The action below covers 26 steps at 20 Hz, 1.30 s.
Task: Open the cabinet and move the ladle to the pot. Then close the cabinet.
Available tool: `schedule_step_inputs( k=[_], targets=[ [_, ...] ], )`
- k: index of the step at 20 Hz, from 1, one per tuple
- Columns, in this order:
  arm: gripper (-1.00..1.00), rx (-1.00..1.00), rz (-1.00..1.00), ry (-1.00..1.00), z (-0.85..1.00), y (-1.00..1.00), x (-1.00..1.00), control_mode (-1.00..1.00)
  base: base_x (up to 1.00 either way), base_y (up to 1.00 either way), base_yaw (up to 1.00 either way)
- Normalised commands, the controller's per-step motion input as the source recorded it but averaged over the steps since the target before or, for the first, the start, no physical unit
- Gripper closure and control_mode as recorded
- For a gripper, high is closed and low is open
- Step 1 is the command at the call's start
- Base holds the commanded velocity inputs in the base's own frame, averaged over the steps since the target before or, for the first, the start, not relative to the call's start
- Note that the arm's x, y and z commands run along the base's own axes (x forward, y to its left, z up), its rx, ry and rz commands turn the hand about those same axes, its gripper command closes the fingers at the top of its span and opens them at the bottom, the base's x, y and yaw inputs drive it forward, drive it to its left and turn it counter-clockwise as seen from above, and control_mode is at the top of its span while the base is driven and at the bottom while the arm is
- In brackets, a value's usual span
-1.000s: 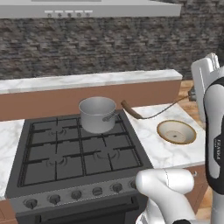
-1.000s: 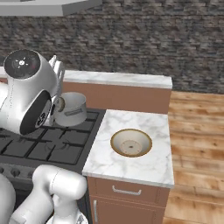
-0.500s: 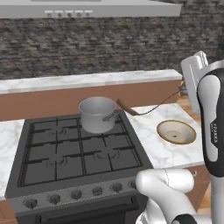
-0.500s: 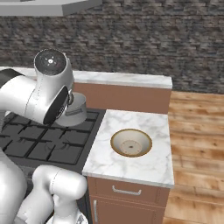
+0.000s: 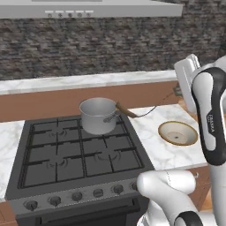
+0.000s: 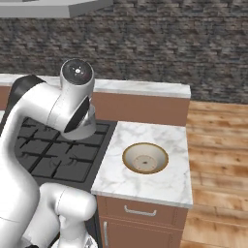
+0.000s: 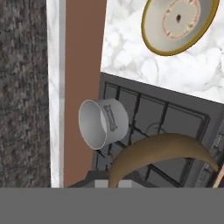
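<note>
The steel pot (image 5: pixel 98 115) stands on the stove's back burner, and in the hand view the pot (image 7: pixel 103 124) lies on its side to the picture. My gripper (image 5: pixel 178 90) is shut on the ladle (image 5: pixel 126 110) above the counter to the right of the pot. The ladle's thin stem slants down from the hand, and its dark-brown bowl ends just beside the pot's rim. In the hand view the ladle's brown curved handle (image 7: pixel 162 151) sits right in front of my gripper (image 7: pixel 109 181). The cabinet is out of view.
A beige round dish with a gold rim (image 5: pixel 178 133) (image 6: pixel 145 158) rests on the marble counter (image 6: pixel 164 179) right of the black gas stove (image 5: pixel 75 154). A brown ledge and a stone wall run behind. A range hood (image 5: pixel 88 9) hangs above.
My arm has swung left, toward the stove, and risen a little. The ladle came along, so its bowl now lies slightly closer to the pot. Pot and dish stayed put.
</note>
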Motion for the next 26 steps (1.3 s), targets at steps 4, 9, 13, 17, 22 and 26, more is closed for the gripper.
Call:
schedule_step_inputs(
  k=[4, 9, 13, 17, 22, 26],
  targets=[
    [1.0, -0.09, 0.0, -0.13, 0.0, 0.0, 0.27, -1.0, 0.0, 0.0, 0.0],
    [1.0, -0.11, 0.0, -0.17, 0.0, 0.0, 0.22, -1.0, 0.0, 0.0, 0.0],
    [1.0, -0.08, 0.0, -0.17, 0.0, 0.0, 0.0, -1.0, 0.0, 0.0, 0.0],
    [1.0, -0.07, 0.0, -0.07, 0.0, 0.0, 0.06, -1.0, 0.0, 0.0, 0.0],
    [1.0, -0.06, 0.0, -0.06, 0.0, 0.0, 0.17, -1.0, 0.0, 0.0, 0.0],
    [1.0, -0.05, 0.0, -0.04, 0.0, 0.0, 0.11, -1.0, 0.0, 0.0, 0.0]
  ],
)
